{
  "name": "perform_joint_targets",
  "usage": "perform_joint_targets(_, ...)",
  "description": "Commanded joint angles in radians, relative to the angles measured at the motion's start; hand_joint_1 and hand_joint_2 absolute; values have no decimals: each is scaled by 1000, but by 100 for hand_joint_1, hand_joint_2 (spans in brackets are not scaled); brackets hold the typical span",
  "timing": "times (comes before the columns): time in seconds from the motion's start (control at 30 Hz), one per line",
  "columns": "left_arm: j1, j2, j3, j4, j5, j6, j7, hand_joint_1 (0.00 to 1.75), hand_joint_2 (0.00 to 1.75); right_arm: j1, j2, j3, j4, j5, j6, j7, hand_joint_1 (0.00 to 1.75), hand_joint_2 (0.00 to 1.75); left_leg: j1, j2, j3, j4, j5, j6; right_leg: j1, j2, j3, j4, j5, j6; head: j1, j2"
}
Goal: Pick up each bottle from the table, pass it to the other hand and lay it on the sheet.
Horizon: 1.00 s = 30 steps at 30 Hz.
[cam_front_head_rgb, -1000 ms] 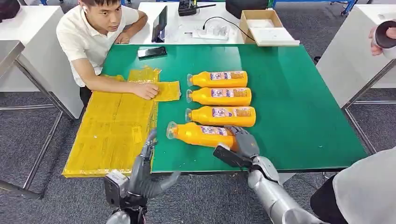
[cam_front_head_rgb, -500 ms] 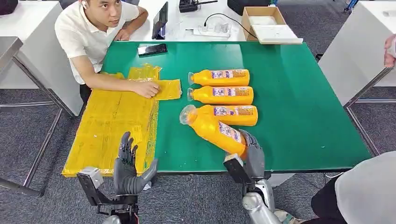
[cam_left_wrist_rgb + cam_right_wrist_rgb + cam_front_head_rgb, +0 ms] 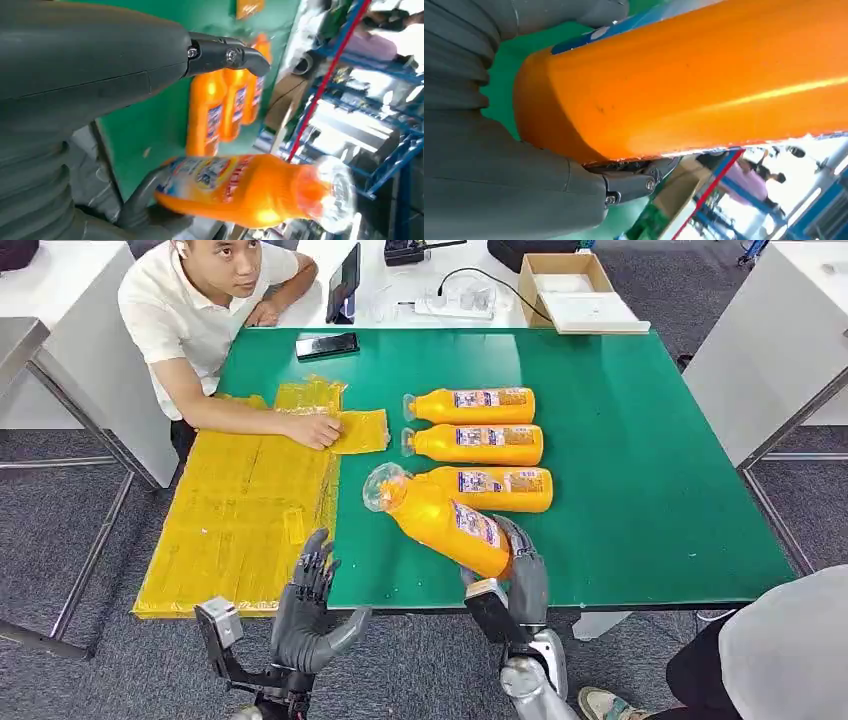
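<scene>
Your right hand (image 3: 520, 575) grasps the smooth, probably slippery orange plastic bottle (image 3: 445, 520) by its base; left hand (image 3: 305, 615), fingers spread and holding nothing, should take its mid-body

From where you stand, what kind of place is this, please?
Probably a robot test lab or workshop, not a home: a green work table beside white benches, a power strip and a cardboard box behind it, and blue metal racks in the left wrist view.

Probably a lab: green worktable (image 3: 640, 470), blue racking (image 3: 345, 60).
</scene>
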Motion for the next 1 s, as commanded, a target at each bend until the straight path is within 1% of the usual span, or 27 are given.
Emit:
perform_joint_targets(0.03, -86, 10, 18, 170, 33, -17, -7, 0, 175, -41, 62, 250, 124, 12, 71, -1, 175, 175, 1, 5, 4, -1, -1, -2, 1, 3, 2, -1, 0, -2, 0, 0)
perform_joint_targets(0.07, -88, 7, 19, 167, 42, -26, -1, 0, 175, -41, 67, 261, 132, 8, 71, -8, 175, 175, 2, 7, 6, -2, -2, -3, 2, 4, 4, -2, 0, -3, -1, 0)
perform_joint_targets(0.1, -89, 6, 19, 166, 42, -27, 0, 0, 175, -39, 70, 263, 134, 9, 67, -10, 175, 175, 1, 3, 3, -1, -1, -2, 2, 1, 1, -1, 0, -2, 0, 0)
perform_joint_targets(0.17, -87, 6, 19, 163, 42, -27, 1, 0, 175, -41, 67, 264, 137, 8, 65, -11, 175, 175, 2, 2, 5, -2, -1, -3, 2, -1, 4, -2, -1, -3, 0, 0)
perform_joint_targets(0.2, -85, 4, 25, 163, 71, -37, 26, 0, 175, -45, 63, 276, 142, -2, 76, -14, 175, 175, 1, 1, 4, -2, 0, -2, 2, -1, 3, -1, -1, -2, 0, 0)
perform_joint_targets(0.27, -87, -1, 42, 164, 80, -29, 21, 0, 175, -43, 68, 297, 135, -13, 68, -22, 175, 175, 1, 3, 3, -2, 0, -2, 1, 1, 2, -1, 0, -2, -1, 0)
perform_joint_targets(0.37, -94, -18, 67, 154, 84, -6, 4, 0, 175, -37, 73, 342, 129, -27, 81, -27, 175, 175, 2, 2, 4, -1, -1, -2, 2, -1, 4, -1, -1, -2, 0, 0)
perform_joint_targets(0.4, -94, -28, 81, 151, 150, -43, 37, 0, 175, -36, 76, 358, 130, -35, 90, -31, 175, 175, 1, 2, 2, -1, -1, -2, 1, 0, 1, -1, 0, -2, 0, 0)
perform_joint_targets(0.43, -96, -32, 95, 140, 185, -58, 38, 0, 175, -39, 83, 377, 141, -50, 107, -37, 175, 175, 2, 3, 4, -1, -2, -2, 2, 0, 4, -1, -1, -3, 0, 0)
perform_joint_targets(0.47, -96, -38, 105, 126, 181, -53, 14, 0, 175, -43, 88, 389, 152, -63, 116, -40, 175, 175, 1, 3, 2, 0, -1, -2, 1, 1, 2, 0, -1, -2, 0, 0)
perform_joint_targets(0.5, -95, -41, 110, 113, 180, -51, 5, 0, 175, -45, 92, 396, 159, -69, 123, -38, 175, 175, 2, 3, 4, -1, -1, -3, 2, 0, 4, -1, -1, -3, 0, 0)
perform_joint_targets(0.6, -75, -54, 130, 14, 153, -42, -45, 0, 175, -57, 104, 414, 211, -141, 189, -26, 175, 175, 1, 3, 1, 0, -1, -2, 2, 1, 1, 0, -1, -2, 0, 0)
perform_joint_targets(0.67, -56, -50, 126, -24, 151, -56, -53, 0, 175, -58, 104, 423, 231, -144, 186, -27, 175, 175, 2, 2, 1, 0, -1, -2, 2, 0, 1, 0, -1, -2, 0, 0)
perform_joint_targets(0.73, -52, -52, 129, -25, 150, -55, -54, 0, 175, -58, 104, 432, 242, -147, 198, -28, 175, 175, 3, 2, 5, -1, -2, -3, 3, -1, 5, -1, -2, -3, -1, 0)
perform_joint_targets(0.77, -55, -58, 138, -13, 146, -47, -62, 7, 175, -61, 103, 445, 249, -147, 212, -29, 175, 175, 2, 1, 3, -1, -1, -2, 2, -1, 2, -1, -1, -2, 0, 0)
perform_joint_targets(0.87, -59, -57, 139, -6, 146, -47, -62, 7, 175, -61, 105, 446, 250, -147, 210, -29, 175, 175, 1, 1, 1, -1, 0, -1, 1, 0, 0, 0, 0, -1, 0, 0)
perform_joint_targets(0.9, -62, -60, 142, 2, 146, -45, -66, 28, 175, -62, 105, 449, 250, -149, 215, -29, 175, 175, 2, 1, 3, -1, -1, -2, 2, -1, 3, -1, -1, -2, 0, 0)
perform_joint_targets(0.93, -65, -60, 142, 6, 138, -47, -74, 140, 175, -66, 103, 461, 257, -143, 226, -23, 175, 175, 1, 1, 1, -1, 0, -1, 1, -1, 1, 0, -1, -1, 0, 0)
perform_joint_targets(0.97, -67, -56, 137, 10, 124, -46, -79, 127, 175, -67, 103, 468, 263, -142, 234, -17, 175, 175, 1, 1, 2, -1, -1, -2, 1, -1, 2, -1, -1, -2, 0, 0)
perform_joint_targets(1.0, -70, -51, 129, 15, 115, -56, -82, 40, 175, -71, 104, 475, 275, -142, 240, -12, 175, 175, 1, 1, 1, -1, 0, -2, 1, -1, 1, -1, -1, -2, 0, 0)
